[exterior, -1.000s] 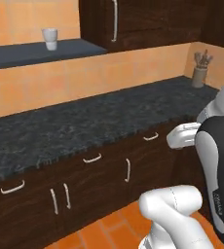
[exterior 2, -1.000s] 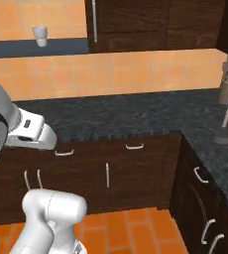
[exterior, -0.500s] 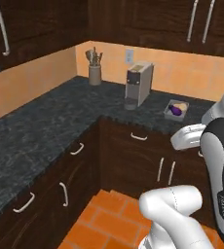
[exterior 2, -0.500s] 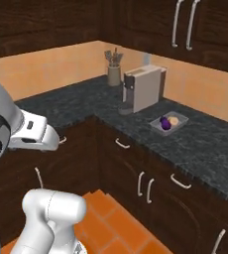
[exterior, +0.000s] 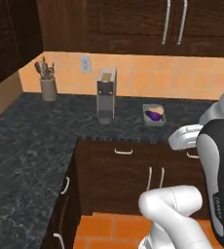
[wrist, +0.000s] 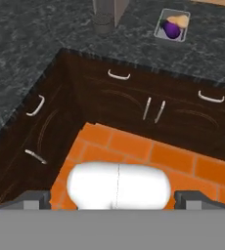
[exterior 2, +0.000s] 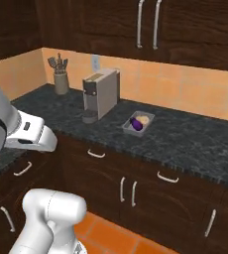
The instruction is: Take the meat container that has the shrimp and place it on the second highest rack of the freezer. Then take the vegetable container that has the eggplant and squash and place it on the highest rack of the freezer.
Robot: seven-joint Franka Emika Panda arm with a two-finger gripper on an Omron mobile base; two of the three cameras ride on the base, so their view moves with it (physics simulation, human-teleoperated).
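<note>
Wide apart and holding nothing, my gripper (wrist: 112, 199) hangs over the orange tiled floor (wrist: 148, 156), with my two dark finger tips (wrist: 34, 199) at either side of the bottom of the hand view. Beyond the floor stand the dark wood lower cabinets (exterior: 133, 177) with pale curved handles, meeting in a corner. On top of them runs the speckled black stone counter (exterior 2: 185, 141). On it, well away from me, sits the shallow grey vegetable container (exterior: 154, 115) (exterior 2: 138, 123) (wrist: 172, 25), holding the glossy deep-purple eggplant (exterior: 153, 115) (exterior 2: 135, 124) (wrist: 170, 30) with the pale tan squash (exterior: 156, 108) (exterior 2: 143, 119) (wrist: 179, 20) touching it. Near the container stands a grey box-shaped coffee machine (exterior: 105, 95) (exterior 2: 99, 94). Farther along, a grey cup of kitchen utensils (exterior: 47, 81) (exterior 2: 60, 77) stands by the orange wall (exterior: 148, 75). Dark wood upper cabinets (exterior 2: 150, 25) hang above.
</note>
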